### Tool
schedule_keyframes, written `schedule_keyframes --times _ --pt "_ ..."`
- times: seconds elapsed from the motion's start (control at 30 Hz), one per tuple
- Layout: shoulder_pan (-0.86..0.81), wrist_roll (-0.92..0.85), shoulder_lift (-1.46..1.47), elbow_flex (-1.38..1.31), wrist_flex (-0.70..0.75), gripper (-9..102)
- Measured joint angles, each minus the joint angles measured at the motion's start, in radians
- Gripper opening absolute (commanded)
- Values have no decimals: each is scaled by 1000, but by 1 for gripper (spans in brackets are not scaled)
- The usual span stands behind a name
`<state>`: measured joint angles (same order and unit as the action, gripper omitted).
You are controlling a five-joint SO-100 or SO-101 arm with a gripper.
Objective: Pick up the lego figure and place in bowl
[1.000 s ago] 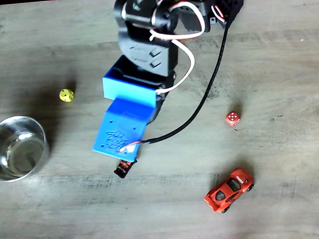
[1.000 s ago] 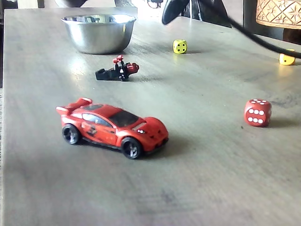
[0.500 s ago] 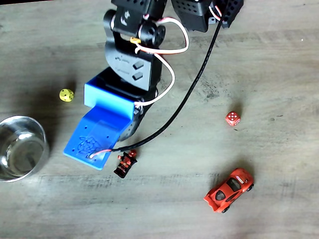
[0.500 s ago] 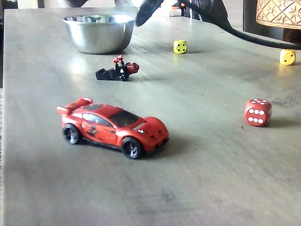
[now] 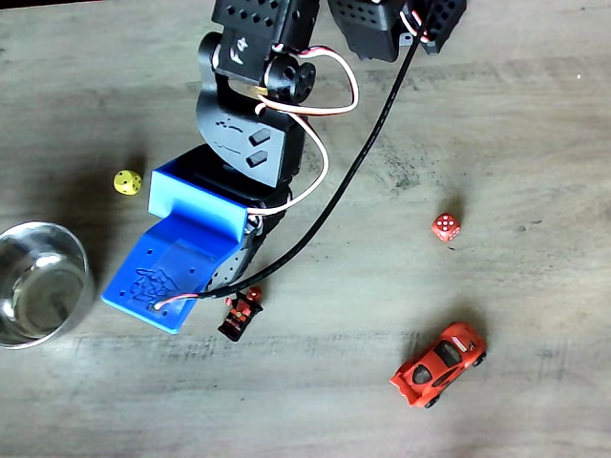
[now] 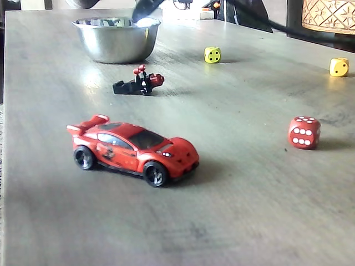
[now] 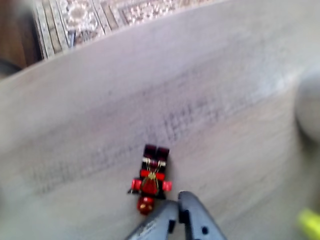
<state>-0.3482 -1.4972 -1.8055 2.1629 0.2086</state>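
The lego figure (image 5: 241,313), red on a black base, lies flat on the grey wooden table, just right of the arm's blue wrist housing (image 5: 177,262). In the wrist view the lego figure (image 7: 150,179) lies with its red head close to my gripper (image 7: 177,202), just left of the tips. The two grey fingers (image 7: 196,220) are pressed together with nothing between them. The silver bowl (image 5: 38,283) stands at the left edge of a fixed view. In the low fixed view the bowl (image 6: 116,39) sits behind the lego figure (image 6: 138,83), and a dark finger (image 6: 145,6) hangs over its rim.
A red-orange toy car (image 5: 439,365) sits at the lower right and a red die (image 5: 445,227) further up. A yellow die (image 5: 127,182) lies above the bowl. Another yellow die (image 6: 339,67) rests at the far right. A patterned rug (image 7: 125,12) lies beyond the table edge.
The arm has swung left toward the bowl in the top-down fixed view, uncovering the lego figure. The figure, car and dice have not moved.
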Motion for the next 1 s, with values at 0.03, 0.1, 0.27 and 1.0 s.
schedule_keyframes --times 0.03,0.1,0.27,1.0 --pt "0 0 0 0 -12 0" --pt "0 0 0 0 -48 0" --pt "0 0 0 64 -181 0" --pt "0 0 14 451 -950 0"
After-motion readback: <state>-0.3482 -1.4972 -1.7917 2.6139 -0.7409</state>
